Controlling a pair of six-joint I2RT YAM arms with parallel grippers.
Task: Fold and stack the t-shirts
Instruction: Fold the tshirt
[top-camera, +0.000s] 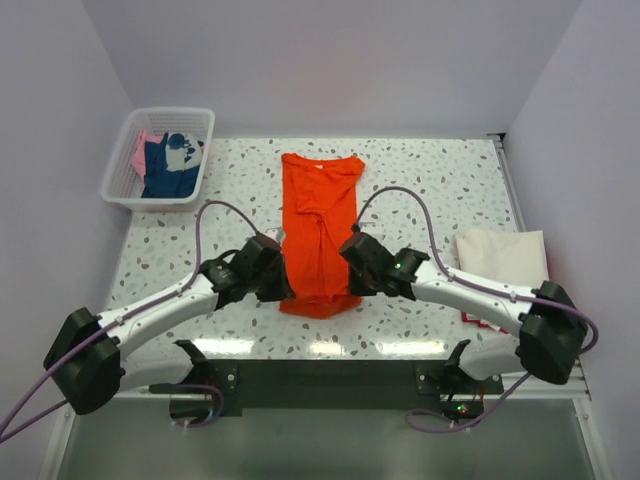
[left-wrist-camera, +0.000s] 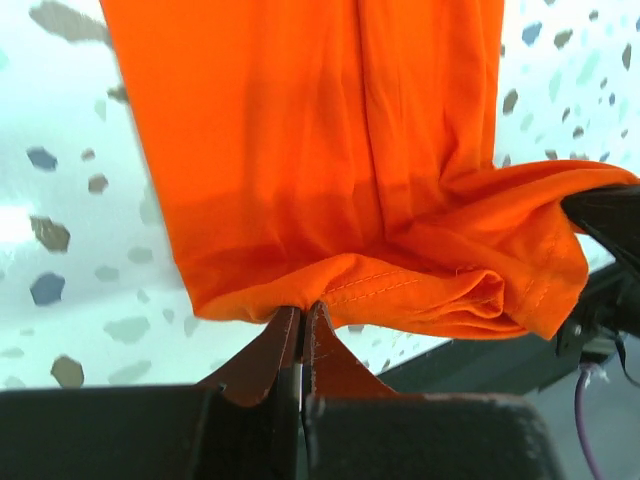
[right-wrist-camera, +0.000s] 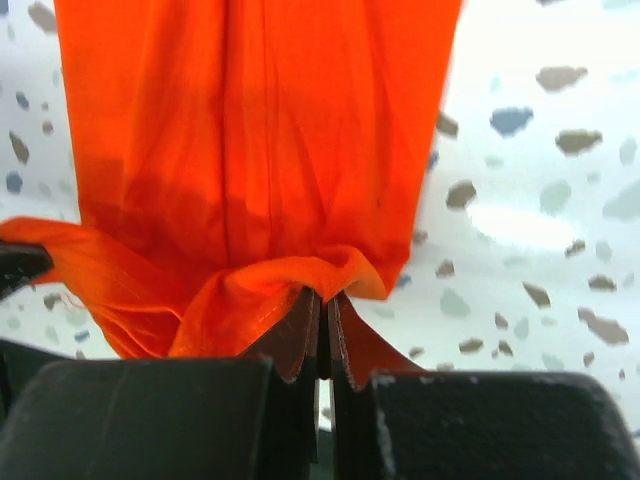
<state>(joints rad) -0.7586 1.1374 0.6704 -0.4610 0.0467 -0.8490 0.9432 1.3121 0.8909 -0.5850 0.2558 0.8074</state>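
Observation:
The orange t-shirt (top-camera: 318, 225) lies folded into a long narrow strip down the middle of the speckled table, collar end far, hem end near. My left gripper (top-camera: 283, 283) is shut on the hem's left corner, seen in the left wrist view (left-wrist-camera: 303, 305) with the cloth (left-wrist-camera: 320, 150) bunched above the fingertips. My right gripper (top-camera: 350, 280) is shut on the hem's right corner, seen in the right wrist view (right-wrist-camera: 322, 293) under the orange cloth (right-wrist-camera: 250, 130). A folded cream-white t-shirt (top-camera: 503, 257) lies at the right on something red (top-camera: 472, 318). Navy blue (top-camera: 168, 165) and pink (top-camera: 142, 148) shirts lie in the basket.
The white mesh basket (top-camera: 125, 165) stands at the far left corner of the table. The speckled table (top-camera: 430, 190) ends at a rail on the right and a dark front edge (top-camera: 320, 375) near the arm bases. Walls close in on three sides.

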